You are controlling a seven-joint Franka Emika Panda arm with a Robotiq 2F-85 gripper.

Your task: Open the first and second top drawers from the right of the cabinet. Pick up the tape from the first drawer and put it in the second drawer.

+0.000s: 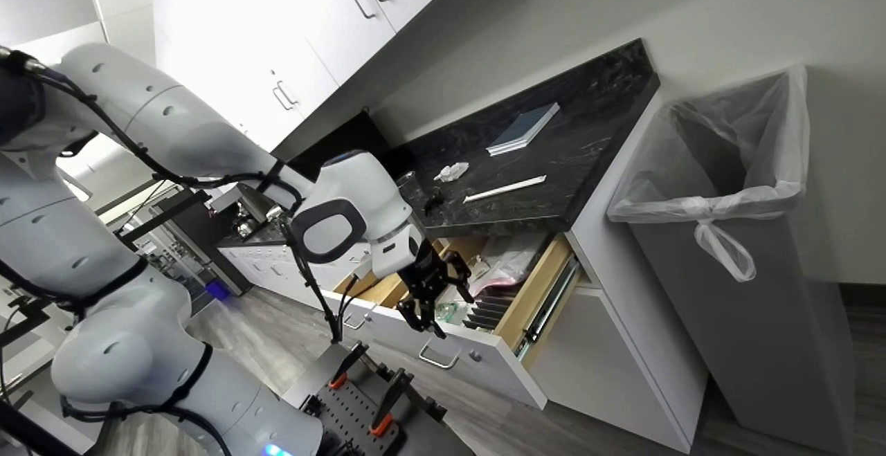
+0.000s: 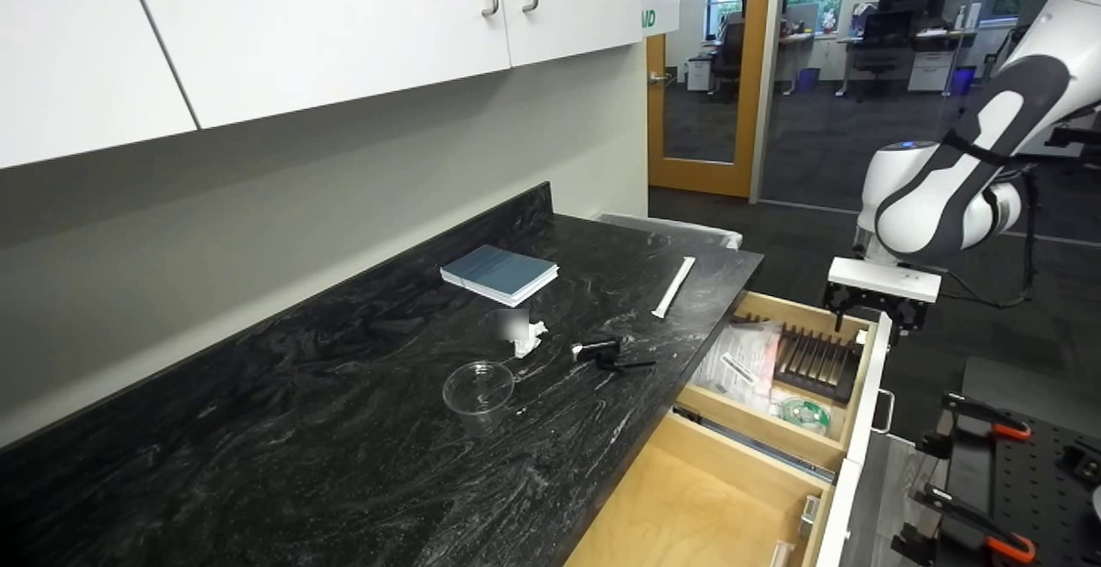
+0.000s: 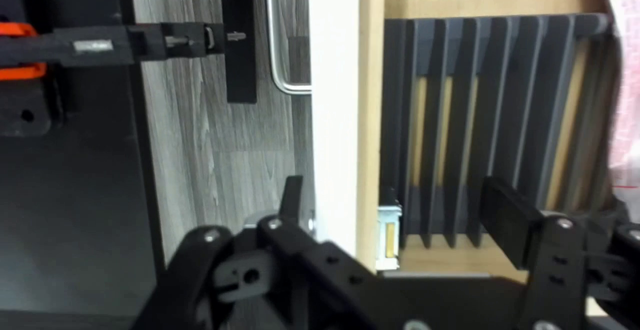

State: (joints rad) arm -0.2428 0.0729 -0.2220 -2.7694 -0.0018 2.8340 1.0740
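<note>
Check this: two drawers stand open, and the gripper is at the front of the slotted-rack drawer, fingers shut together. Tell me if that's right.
Not shut: the wrist view shows the gripper open, its fingers spread wide apart. The rest stands.

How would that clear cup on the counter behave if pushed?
The cup is see-through with a thin-looking rim, so it's probably light and easily squeezed. Upright with nothing visible inside, it may tip. Its round rim suggests it could roll afterwards.

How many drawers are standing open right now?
2: the first drawer, nearest the bin, and the second drawer, beside it. Others may be hidden behind the arm.
</note>
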